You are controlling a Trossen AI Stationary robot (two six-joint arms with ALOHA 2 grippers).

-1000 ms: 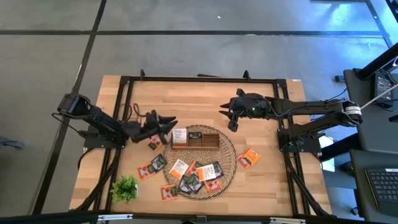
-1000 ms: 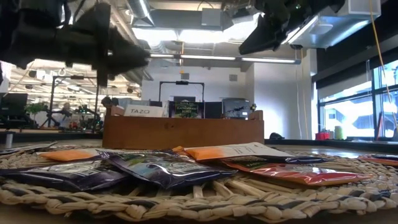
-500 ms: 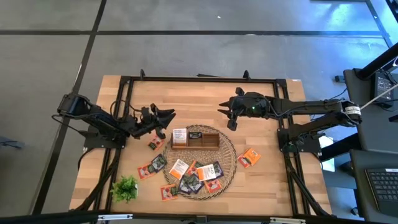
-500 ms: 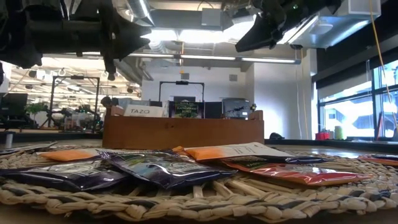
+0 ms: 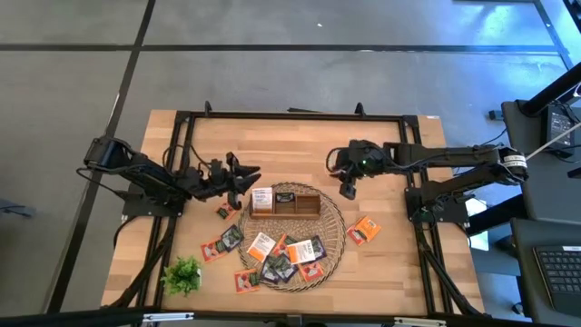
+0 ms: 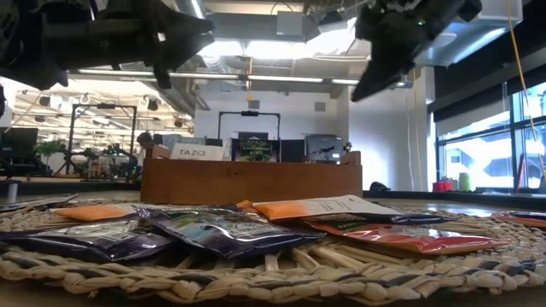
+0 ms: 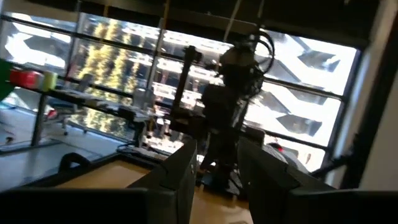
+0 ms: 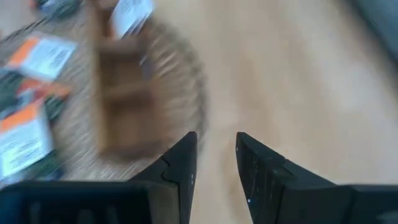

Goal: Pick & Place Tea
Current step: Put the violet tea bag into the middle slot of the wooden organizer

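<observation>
I see the table (image 5: 381, 263) carrying a round wicker mat (image 5: 334, 238), which groups most tea sachets (image 5: 287, 257) in 1 area for picking. On the mat stands the wooden tray (image 5: 320, 205); 1 white sachet (image 5: 262, 197) already sits in the compartment nearest my left tool (image 5: 243, 174). The left tool hovers just beside that end, released and empty. My right tool (image 5: 346, 189) hangs beside the other end, fingers apart, grasping nothing.

Both grippers (image 5: 243, 173) (image 5: 346, 190) parted, empty, aloft.
</observation>
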